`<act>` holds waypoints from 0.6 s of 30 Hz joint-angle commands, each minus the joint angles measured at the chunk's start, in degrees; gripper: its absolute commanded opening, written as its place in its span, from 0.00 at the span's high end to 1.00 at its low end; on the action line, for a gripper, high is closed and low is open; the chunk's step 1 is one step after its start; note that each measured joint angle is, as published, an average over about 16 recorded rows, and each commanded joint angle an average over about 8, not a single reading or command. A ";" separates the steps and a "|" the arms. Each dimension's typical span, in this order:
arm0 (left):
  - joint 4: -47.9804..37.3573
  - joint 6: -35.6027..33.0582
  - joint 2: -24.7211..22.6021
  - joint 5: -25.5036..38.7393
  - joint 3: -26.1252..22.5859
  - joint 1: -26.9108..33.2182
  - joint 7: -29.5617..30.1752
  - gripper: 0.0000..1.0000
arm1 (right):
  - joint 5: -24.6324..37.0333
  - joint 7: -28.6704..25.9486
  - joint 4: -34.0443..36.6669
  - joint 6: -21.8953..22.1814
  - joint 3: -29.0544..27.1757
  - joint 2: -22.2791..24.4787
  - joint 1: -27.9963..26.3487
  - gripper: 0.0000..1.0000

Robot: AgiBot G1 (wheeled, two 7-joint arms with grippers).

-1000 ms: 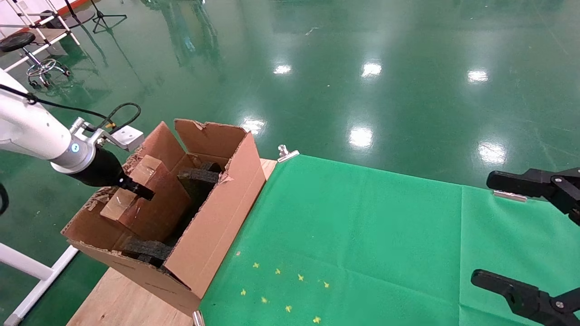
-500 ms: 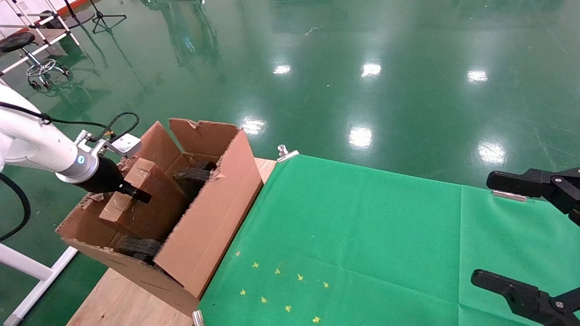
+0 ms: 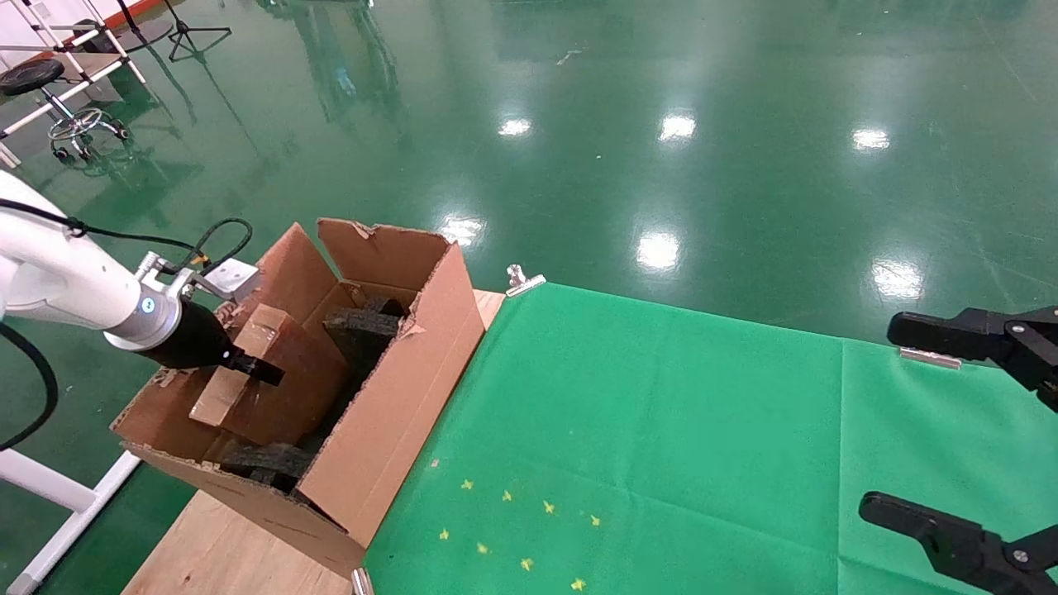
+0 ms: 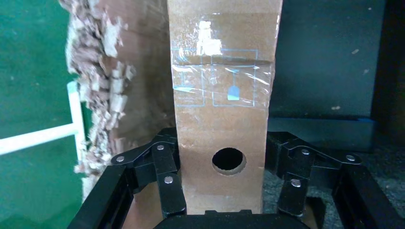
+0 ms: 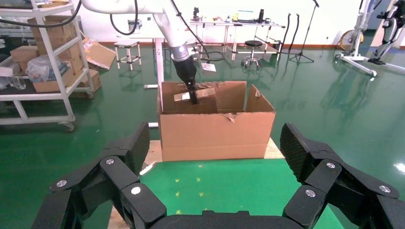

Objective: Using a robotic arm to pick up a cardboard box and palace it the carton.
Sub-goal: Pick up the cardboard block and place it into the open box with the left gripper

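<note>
The white robotic arm (image 3: 74, 277) reaches into the large torn-edged carton (image 3: 397, 388) at the table's left end. My left gripper (image 3: 258, 369) is shut on the small taped cardboard box (image 3: 235, 372), which stands tilted inside the carton between the dark foam pieces (image 3: 364, 326). In the left wrist view the box (image 4: 222, 95) fills the gap between the black linkages of the gripper (image 4: 222, 191), and the fingertips are hidden behind it. My right gripper (image 3: 917, 426) is open and empty at the far right. Its wrist view shows the carton (image 5: 215, 133) and the left arm (image 5: 181, 52).
A green cloth (image 3: 661, 430) with small yellow marks covers the wooden table (image 3: 223, 554), held by metal clips (image 3: 523, 281). The carton sits on bare wood near the table's left edge. Beyond is shiny green floor, with a stool (image 3: 50, 99) and shelving far off.
My left gripper has lowered a little, taking the box deeper into the carton. The carton shifted slightly left and then back. The right arm has not moved.
</note>
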State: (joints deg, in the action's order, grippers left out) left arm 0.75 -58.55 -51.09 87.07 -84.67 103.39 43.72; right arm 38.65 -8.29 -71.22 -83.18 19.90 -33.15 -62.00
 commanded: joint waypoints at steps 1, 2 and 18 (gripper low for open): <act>-0.16 -0.48 0.17 -0.44 0.29 -0.52 -0.01 1.00 | 0.00 0.00 0.00 0.00 0.00 0.00 0.00 0.00; -0.23 -0.32 0.26 -0.68 0.46 -0.82 0.01 1.00 | 0.00 0.00 0.00 0.00 0.00 0.00 0.00 0.00; -0.43 2.37 1.08 -3.30 2.31 -2.20 -0.24 0.00 | 0.00 0.00 0.01 0.01 -0.01 0.01 0.01 0.00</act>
State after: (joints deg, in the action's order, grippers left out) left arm 0.32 -56.31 -50.05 83.87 -82.43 101.24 43.51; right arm 38.65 -8.29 -71.21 -83.17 19.89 -33.15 -61.99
